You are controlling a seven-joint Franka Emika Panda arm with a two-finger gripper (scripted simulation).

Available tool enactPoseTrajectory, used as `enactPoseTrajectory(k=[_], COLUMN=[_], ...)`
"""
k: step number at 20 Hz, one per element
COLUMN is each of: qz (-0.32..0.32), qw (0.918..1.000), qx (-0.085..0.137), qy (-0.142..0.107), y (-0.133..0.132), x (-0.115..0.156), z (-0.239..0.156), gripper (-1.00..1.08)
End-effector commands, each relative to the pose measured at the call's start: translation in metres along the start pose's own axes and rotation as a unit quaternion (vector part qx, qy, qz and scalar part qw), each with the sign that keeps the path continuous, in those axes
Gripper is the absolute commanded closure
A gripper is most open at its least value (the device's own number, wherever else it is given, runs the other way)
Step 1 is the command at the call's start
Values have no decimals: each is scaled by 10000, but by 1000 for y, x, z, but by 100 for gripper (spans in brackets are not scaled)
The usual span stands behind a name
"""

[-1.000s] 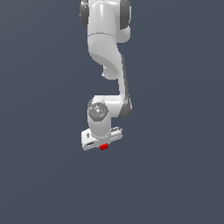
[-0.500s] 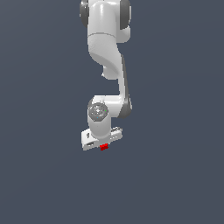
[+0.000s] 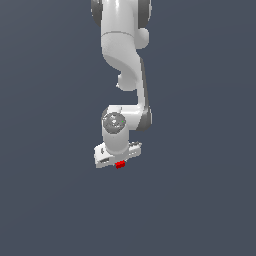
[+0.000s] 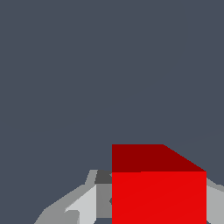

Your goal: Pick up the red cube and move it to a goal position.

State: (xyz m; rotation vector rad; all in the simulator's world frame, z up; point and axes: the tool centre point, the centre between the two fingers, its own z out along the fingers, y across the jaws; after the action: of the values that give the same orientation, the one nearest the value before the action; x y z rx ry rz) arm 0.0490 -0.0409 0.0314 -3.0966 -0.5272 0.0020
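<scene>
The arm has moved slightly since the earlier frames: gripper and cube sit a little higher and further right. My gripper (image 3: 119, 161) is clamped on the red cube (image 3: 120, 165), fingers (image 4: 87, 203) flanking it, directly beneath my wrist.

You have only a plain dark slate-grey backdrop (image 3: 200, 150) around the work, uniform and unmarked across the exterior view. In the wrist view the same flat grey surface (image 4: 87, 78) fills the field. No other objects show in either picture.
</scene>
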Motion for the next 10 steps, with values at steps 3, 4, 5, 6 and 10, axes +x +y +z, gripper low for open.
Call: enactPoseTrajectory(k=[3,4,5,6,10], qz=[-2,-2,-2,-2,-2], qw=[10000,10000,10000,10000,10000], qx=[-4,-4,-4,-4,-4], qy=[4,4,4,4,4], y=[-12,-15,-19,-22,-41], x=[-8,-11,-14,-17,-31], z=[-15,-19,-23,-28,-51], gripper=[108,108,108,108,108])
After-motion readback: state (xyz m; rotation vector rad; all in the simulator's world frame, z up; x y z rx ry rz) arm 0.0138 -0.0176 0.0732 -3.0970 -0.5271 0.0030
